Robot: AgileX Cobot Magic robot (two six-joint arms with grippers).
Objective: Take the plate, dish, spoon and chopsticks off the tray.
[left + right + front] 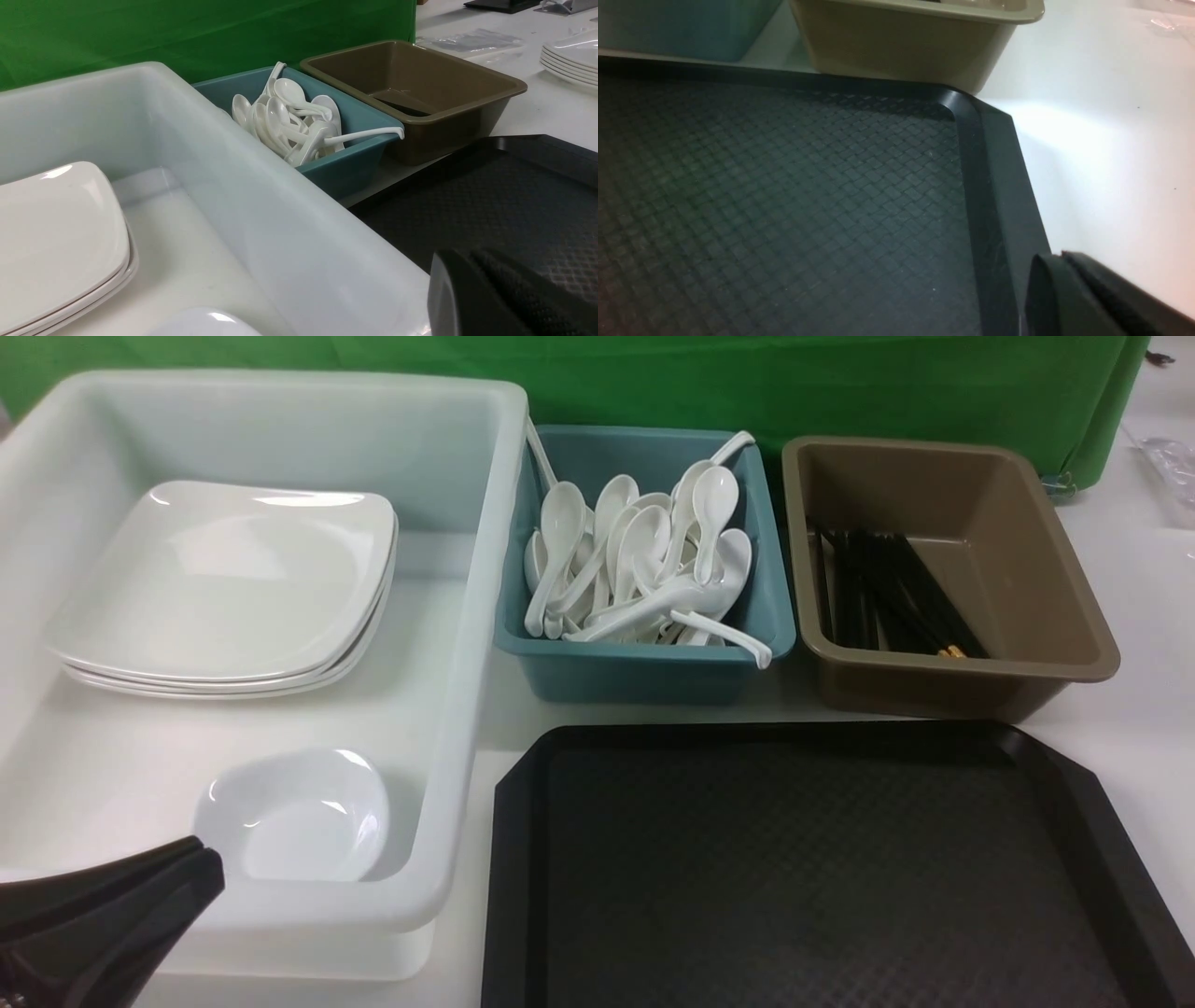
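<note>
The big white plastic tub [467,616] sits left of the large black rectangular textured tray [803,859], the landmark here, on the white counter [1139,607]. The tray's surface shows bare in all views. Behind it stand the teal plastic bin [644,663] and, further right, the brown plastic bin [952,653]. Inside the tub lies the stack of large glossy white square plates [224,588], with the small white rounded-square dish [294,817] nearer the tray's front-left corner. White soup spoons [635,560] fill the teal bin; black chopsticks [887,588] lie lengthwise in the brown one. I judge the clearing done. The left claw [201,863], jaws together and empty, hovers by the dish; the right claw [1057,263], also pressed together, holds nothing at the tray's right rim.
</note>
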